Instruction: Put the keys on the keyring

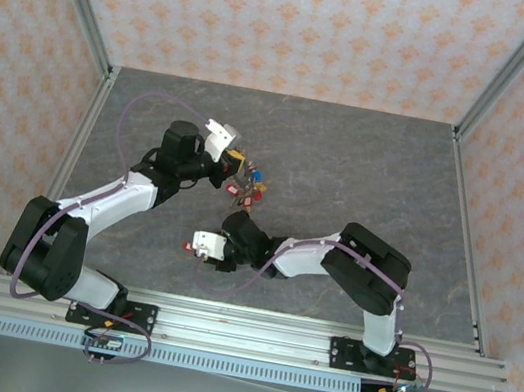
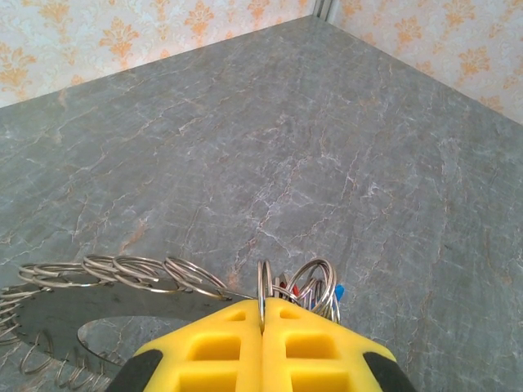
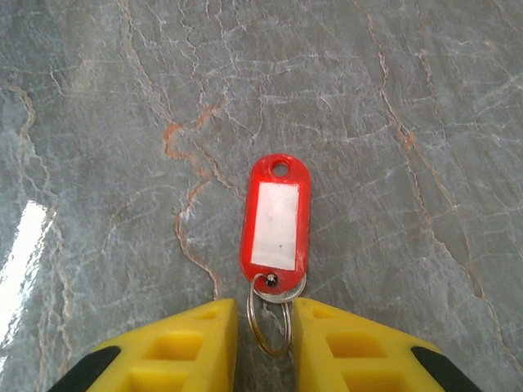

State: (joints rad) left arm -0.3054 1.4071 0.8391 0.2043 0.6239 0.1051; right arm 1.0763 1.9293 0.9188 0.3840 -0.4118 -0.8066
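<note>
My left gripper [image 1: 235, 163] [image 2: 262, 317] is lifted off the table, its yellow fingers shut on one metal ring of the keyring [image 2: 315, 282] [image 1: 253, 178]. Several silvery loops fan out to the left, and red and blue tags peek from behind the fingers. On the table in the right wrist view lies a key under a red tag [image 3: 276, 214] with a white label. Its small split ring [image 3: 270, 320] sits between the fingers of my open right gripper [image 3: 264, 310] [image 1: 235, 218], which is down at the table. The dark-tagged key is out of view.
The grey marbled table [image 1: 369, 164] stretches free to the back and right. Metal frame posts and patterned walls enclose it, and an aluminium rail [image 1: 250, 324] runs along the near edge by the arm bases.
</note>
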